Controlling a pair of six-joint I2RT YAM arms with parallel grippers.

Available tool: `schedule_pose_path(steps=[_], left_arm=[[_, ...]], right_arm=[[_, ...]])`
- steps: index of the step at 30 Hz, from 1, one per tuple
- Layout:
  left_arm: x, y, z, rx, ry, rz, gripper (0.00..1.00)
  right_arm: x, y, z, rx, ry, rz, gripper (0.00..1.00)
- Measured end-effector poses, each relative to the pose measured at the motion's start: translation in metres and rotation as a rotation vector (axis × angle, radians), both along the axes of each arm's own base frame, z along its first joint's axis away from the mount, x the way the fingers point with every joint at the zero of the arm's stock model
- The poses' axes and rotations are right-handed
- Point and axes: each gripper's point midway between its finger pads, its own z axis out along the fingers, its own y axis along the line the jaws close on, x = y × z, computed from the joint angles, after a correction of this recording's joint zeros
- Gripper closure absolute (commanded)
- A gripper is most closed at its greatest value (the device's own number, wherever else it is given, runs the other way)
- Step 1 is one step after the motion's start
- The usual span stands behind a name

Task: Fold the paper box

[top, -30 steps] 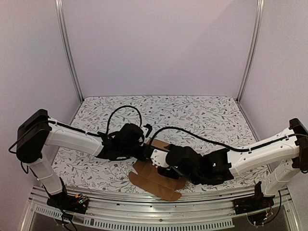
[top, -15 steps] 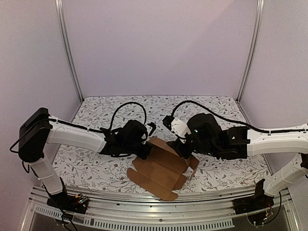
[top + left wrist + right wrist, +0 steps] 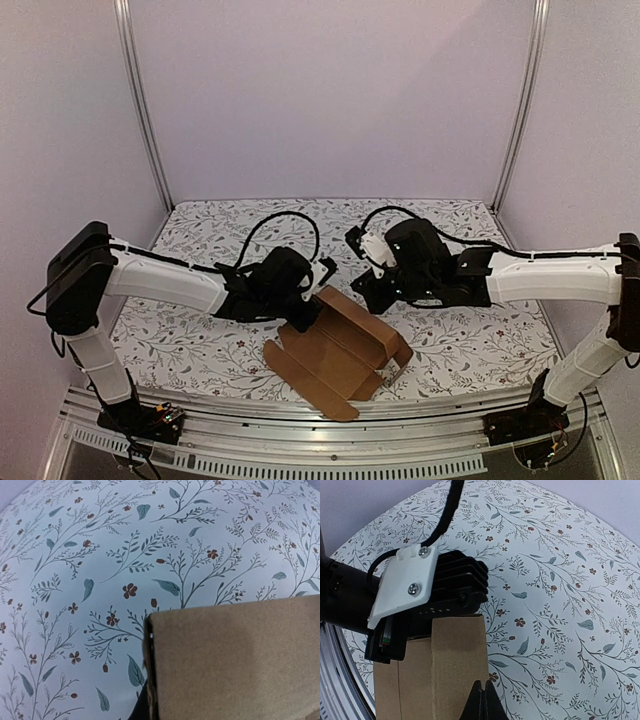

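Observation:
The paper box (image 3: 335,360) is plain brown cardboard lying near the table's front edge, with flat flaps toward me and one long panel (image 3: 362,333) raised along its far side. My left gripper (image 3: 312,303) is shut on the left end of that raised panel. In the left wrist view the cardboard (image 3: 235,660) fills the lower right, and one dark finger (image 3: 139,711) shows beside its edge. My right gripper (image 3: 374,299) hovers just behind the panel's right part. In the right wrist view the right gripper (image 3: 482,702) has its tips pressed together and empty, over the cardboard strip (image 3: 452,660).
A floral cloth (image 3: 450,240) covers the table. Metal posts (image 3: 145,110) stand at the back corners and a rail (image 3: 320,440) runs along the near edge. Black cables (image 3: 275,225) loop above both wrists. The left gripper's black body and white plate (image 3: 405,587) sit close ahead of the right fingertips.
My right arm lifted off the box and swung back to the right, and its jaws closed. The box's far panel now stands up. The left gripper kept its hold.

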Motion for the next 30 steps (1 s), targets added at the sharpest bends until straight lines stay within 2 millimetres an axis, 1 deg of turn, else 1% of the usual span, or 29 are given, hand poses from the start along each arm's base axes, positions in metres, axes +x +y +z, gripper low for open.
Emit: schedule_pose_path(steps=[3, 12, 19, 21, 24, 30], left_arm=[[-0.002, -0.006, 0.001, -0.011, 0.003, -0.033, 1.00], [-0.006, -0.013, -0.010, -0.012, 0.023, -0.075, 1.00], [-0.005, -0.017, -0.015, -0.021, 0.030, -0.079, 0.99], [-0.005, -0.018, -0.014, -0.029, 0.028, -0.076, 0.97], [-0.005, -0.018, -0.016, -0.038, 0.031, -0.069, 0.94], [-0.007, -0.018, -0.020, -0.079, 0.035, -0.058, 0.83]], right_arm=[[0.003, 0.008, -0.002, 0.058, 0.045, 0.018, 1.00], [0.012, 0.028, -0.019, 0.150, 0.123, 0.028, 1.00], [0.013, 0.041, -0.042, 0.176, 0.179, 0.033, 1.00], [0.014, 0.042, -0.047, 0.177, 0.189, 0.029, 1.00], [0.016, 0.045, -0.049, 0.186, 0.189, 0.025, 1.00], [0.016, 0.045, -0.053, 0.203, 0.186, 0.021, 1.00]])
